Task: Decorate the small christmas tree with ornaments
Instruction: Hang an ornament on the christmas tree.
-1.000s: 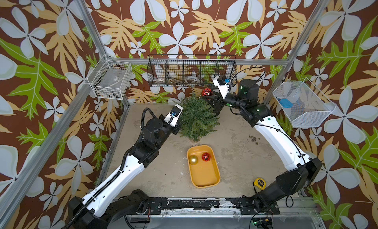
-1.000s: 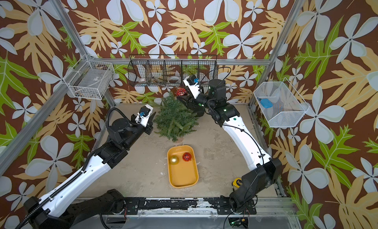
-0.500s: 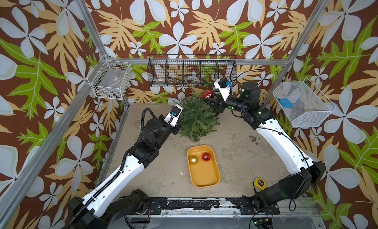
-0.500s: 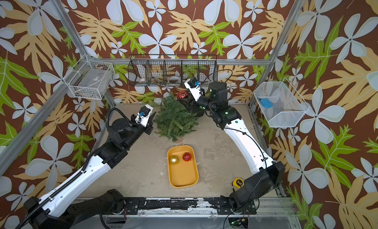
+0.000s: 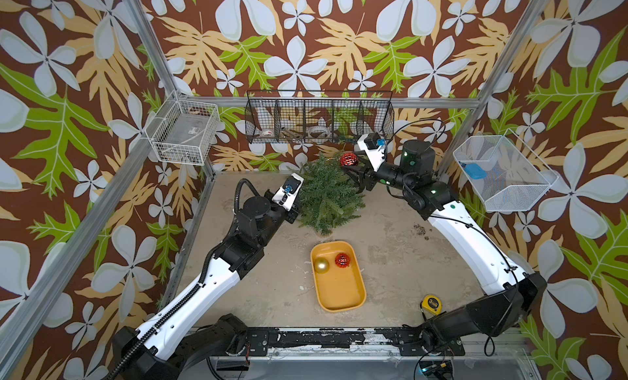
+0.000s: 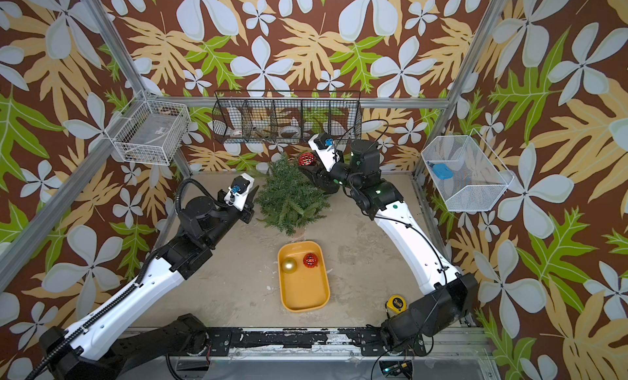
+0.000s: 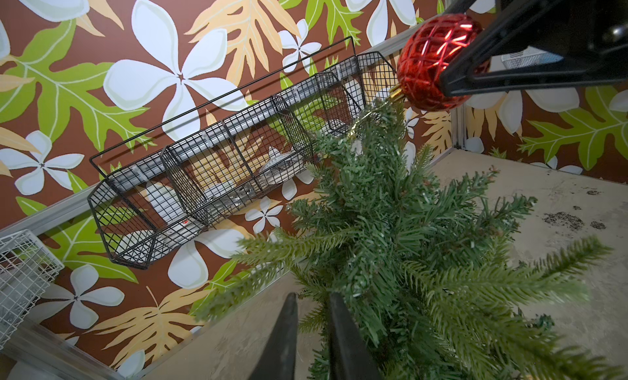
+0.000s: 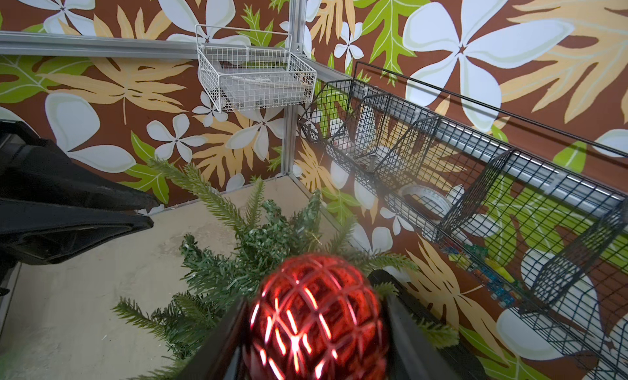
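On my feed the red ornament clamped in the right hand looked glossy, its netted facets catching glints; the hand's fingers were matt black plastic. The gold ornament shone mirror-smooth against the matt plastic of the yellow tray. Needles on the tree looked like dull plastic, the counter was rough and stained, and the black basket was painted wire.

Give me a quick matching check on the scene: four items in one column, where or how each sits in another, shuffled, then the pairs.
1. right end effector
2. gold ornament
3. tape measure
4. blue object

A. on the table by the right arm's base
B. in the white mesh basket
C. shut on a red ornament at the small christmas tree's top
D. in the yellow tray

Pairs: 1-C, 2-D, 3-A, 4-B
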